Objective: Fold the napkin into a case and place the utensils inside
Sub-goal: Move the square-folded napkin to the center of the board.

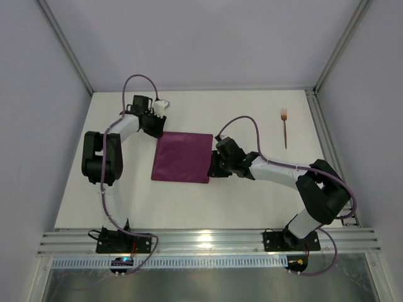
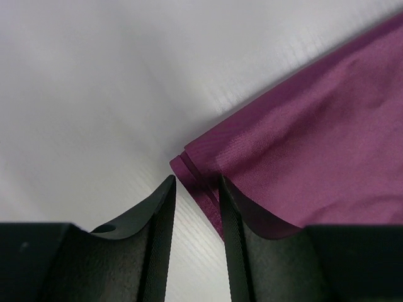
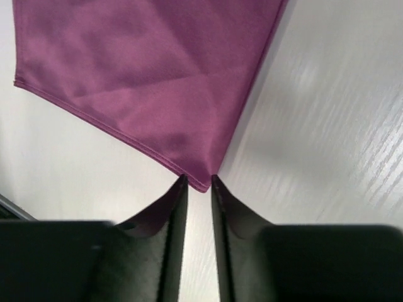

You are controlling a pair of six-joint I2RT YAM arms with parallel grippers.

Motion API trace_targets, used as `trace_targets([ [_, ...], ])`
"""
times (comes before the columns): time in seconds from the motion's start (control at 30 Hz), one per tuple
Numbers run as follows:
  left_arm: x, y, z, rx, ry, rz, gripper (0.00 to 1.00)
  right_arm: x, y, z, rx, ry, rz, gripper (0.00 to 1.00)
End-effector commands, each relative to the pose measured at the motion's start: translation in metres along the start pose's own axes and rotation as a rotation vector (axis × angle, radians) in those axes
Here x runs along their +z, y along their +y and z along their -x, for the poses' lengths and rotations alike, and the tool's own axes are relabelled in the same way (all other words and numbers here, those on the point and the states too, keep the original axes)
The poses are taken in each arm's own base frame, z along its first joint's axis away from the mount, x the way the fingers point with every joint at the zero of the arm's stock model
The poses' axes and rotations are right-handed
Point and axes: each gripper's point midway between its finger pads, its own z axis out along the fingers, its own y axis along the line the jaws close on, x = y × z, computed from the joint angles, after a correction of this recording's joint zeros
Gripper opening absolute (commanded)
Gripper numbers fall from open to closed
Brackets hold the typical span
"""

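Observation:
The maroon-purple napkin (image 1: 182,157) lies flat in the middle of the white table, folded into a squarish layered shape. My left gripper (image 1: 155,129) stands open at its far left corner. In the left wrist view that layered corner (image 2: 189,160) reaches the tips of the left gripper (image 2: 196,178), one finger (image 2: 234,239) lies over the cloth edge, and bare table shows between the jaws. My right gripper (image 1: 213,168) is at the near right corner. The right gripper (image 3: 199,178) is narrowly open, the napkin (image 3: 157,75) corner just at its tips. One copper fork (image 1: 285,129) lies far right.
An aluminium rail (image 1: 208,240) runs along the near edge of the table by the arm bases. Another rail (image 1: 324,135) borders the right side, close to the fork. White walls enclose the back and both sides.

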Motion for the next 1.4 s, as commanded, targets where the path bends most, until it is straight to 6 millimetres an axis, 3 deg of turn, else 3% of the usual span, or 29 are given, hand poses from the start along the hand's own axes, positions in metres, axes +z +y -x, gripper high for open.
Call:
trace_targets([
  [0.0, 0.007, 0.007, -0.008, -0.023, 0.028, 0.013, 0.35, -0.002, -0.005, 0.001, 0.038, -0.020, -0.015, 0.31],
  [0.33, 0.010, 0.013, -0.023, -0.006, 0.081, 0.041, 0.19, 0.026, -0.008, -0.003, 0.117, 0.009, 0.034, 0.39],
  [0.6, 0.014, 0.014, -0.021, -0.009, 0.078, 0.038, 0.17, 0.039, -0.007, -0.016, 0.159, 0.042, 0.070, 0.38],
  [0.67, 0.015, 0.015, -0.021, -0.010, 0.081, 0.039, 0.14, 0.040, -0.006, -0.018, 0.165, 0.050, 0.078, 0.34],
  [0.73, 0.014, 0.014, -0.022, -0.011, 0.085, 0.036, 0.10, 0.042, -0.007, -0.018, 0.165, 0.049, 0.077, 0.23],
  [0.8, 0.012, 0.013, -0.023, -0.009, 0.092, 0.033, 0.01, 0.041, -0.010, -0.018, 0.165, 0.049, 0.060, 0.17],
  [0.97, 0.004, 0.010, -0.035, -0.001, 0.100, 0.038, 0.00, 0.037, -0.024, -0.011, 0.155, 0.049, 0.042, 0.07],
  [1.23, -0.027, -0.013, -0.063, 0.018, 0.131, -0.006, 0.00, 0.028, -0.036, -0.003, 0.041, 0.137, 0.048, 0.04],
  [1.37, -0.047, -0.023, -0.081, -0.009, 0.165, -0.016, 0.00, 0.025, -0.038, 0.011, -0.019, 0.178, 0.064, 0.04],
])
